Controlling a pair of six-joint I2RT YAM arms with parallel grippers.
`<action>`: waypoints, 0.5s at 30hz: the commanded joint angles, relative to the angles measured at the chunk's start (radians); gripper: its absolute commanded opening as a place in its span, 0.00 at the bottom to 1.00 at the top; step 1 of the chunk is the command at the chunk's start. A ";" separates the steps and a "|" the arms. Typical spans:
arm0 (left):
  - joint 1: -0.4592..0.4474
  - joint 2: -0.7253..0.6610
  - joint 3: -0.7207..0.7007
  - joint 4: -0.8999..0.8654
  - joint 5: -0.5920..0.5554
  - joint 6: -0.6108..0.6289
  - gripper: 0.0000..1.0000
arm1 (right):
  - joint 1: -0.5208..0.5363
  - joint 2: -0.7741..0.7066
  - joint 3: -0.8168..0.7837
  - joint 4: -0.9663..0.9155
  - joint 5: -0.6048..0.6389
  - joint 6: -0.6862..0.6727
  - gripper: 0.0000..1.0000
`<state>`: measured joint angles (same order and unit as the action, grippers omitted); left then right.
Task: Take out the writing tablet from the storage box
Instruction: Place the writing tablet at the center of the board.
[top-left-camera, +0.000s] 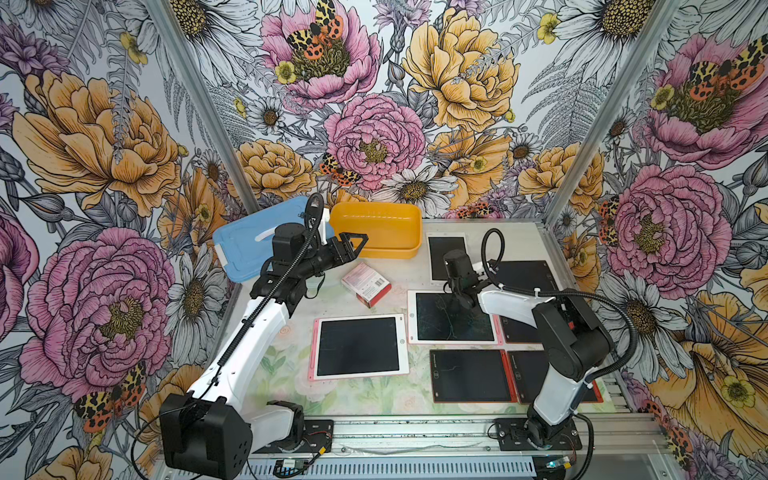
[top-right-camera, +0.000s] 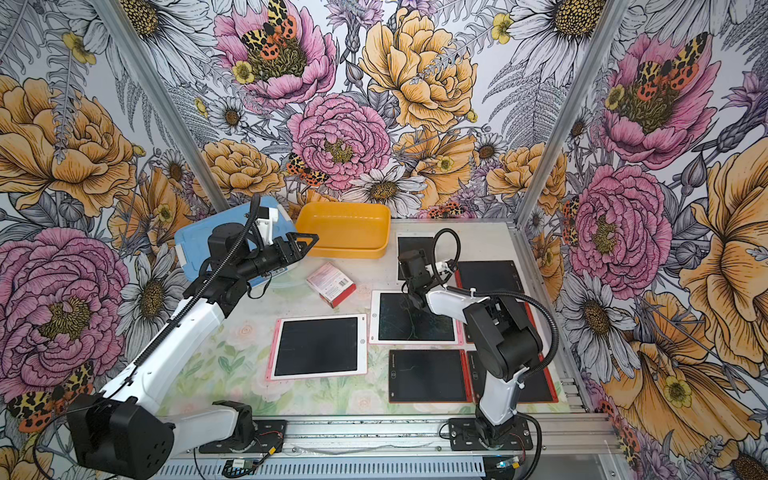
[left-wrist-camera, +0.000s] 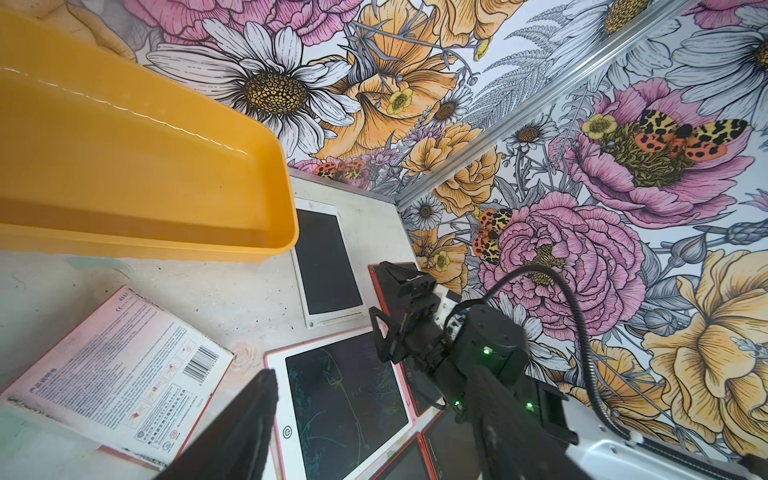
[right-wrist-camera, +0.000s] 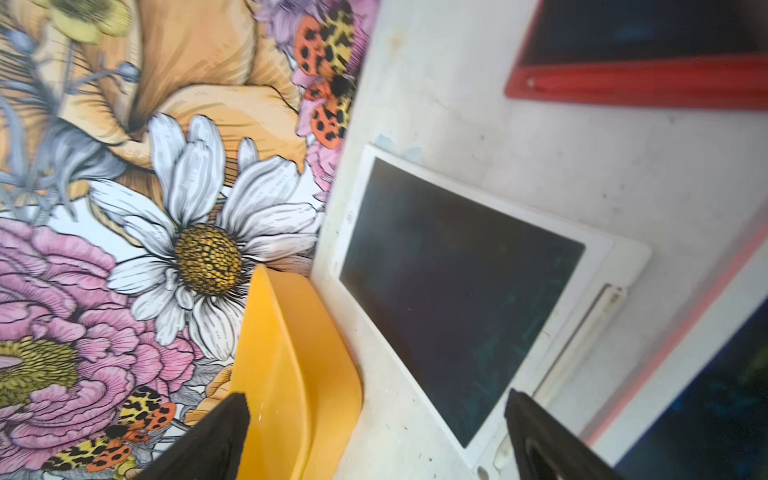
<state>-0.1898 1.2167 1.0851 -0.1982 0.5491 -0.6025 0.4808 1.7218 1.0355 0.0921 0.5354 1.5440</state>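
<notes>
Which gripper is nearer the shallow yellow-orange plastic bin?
Left. The left gripper is at a front corner of the shallow yellow-orange plastic bin; the right gripper hangs farther off, above a white-framed writing tablet.

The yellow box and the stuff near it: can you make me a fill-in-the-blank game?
The storage box holds ____. The lid beside it is coloured ____. The small carton is red and ____. The right end effector has its jaws ____.
Missing words: nothing; blue; white; open.
</notes>
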 joint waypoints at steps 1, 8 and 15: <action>0.010 -0.018 0.007 -0.017 -0.017 0.020 0.74 | 0.001 -0.106 0.042 -0.052 0.154 -0.237 0.99; 0.009 -0.017 0.030 -0.074 -0.135 0.083 0.89 | -0.015 -0.304 0.018 -0.094 0.370 -0.654 1.00; 0.019 0.032 0.078 -0.101 -0.250 0.119 0.96 | -0.118 -0.442 -0.032 -0.103 0.316 -0.980 0.99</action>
<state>-0.1844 1.2274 1.1248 -0.2832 0.3752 -0.5190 0.3916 1.3178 1.0409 0.0261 0.8303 0.7658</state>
